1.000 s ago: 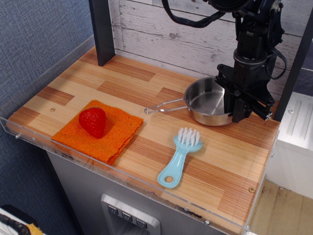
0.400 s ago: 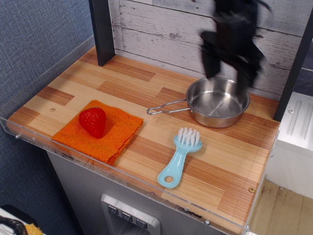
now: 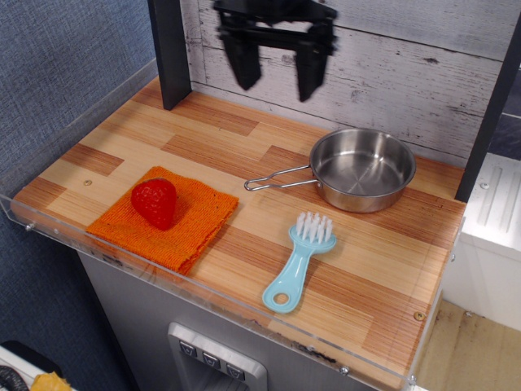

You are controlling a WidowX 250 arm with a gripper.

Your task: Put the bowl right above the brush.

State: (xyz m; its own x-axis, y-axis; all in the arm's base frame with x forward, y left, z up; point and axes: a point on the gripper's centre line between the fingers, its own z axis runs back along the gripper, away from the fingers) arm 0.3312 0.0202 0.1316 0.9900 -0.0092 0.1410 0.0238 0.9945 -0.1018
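The bowl [image 3: 361, 169] is a shiny steel shallow pan at the back right of the wooden table, its thin wire handle [image 3: 275, 178] pointing left. The light-blue brush [image 3: 299, 261] lies just in front of it, white bristles toward the bowl, the holed handle end toward the front edge. My gripper [image 3: 275, 80] hangs high over the back middle of the table, to the left of the bowl. Its two black fingers are spread wide and hold nothing.
A red strawberry [image 3: 155, 201] sits on an orange cloth [image 3: 167, 217] at the front left. A dark post [image 3: 169, 50] stands at the back left, a white plank wall [image 3: 407, 65] behind. A clear plastic rim [image 3: 203, 293] runs along the table's front.
My gripper let go of the bowl's right rim, rose, and swung left across the back of the table. The bowl stayed nearly where it was.
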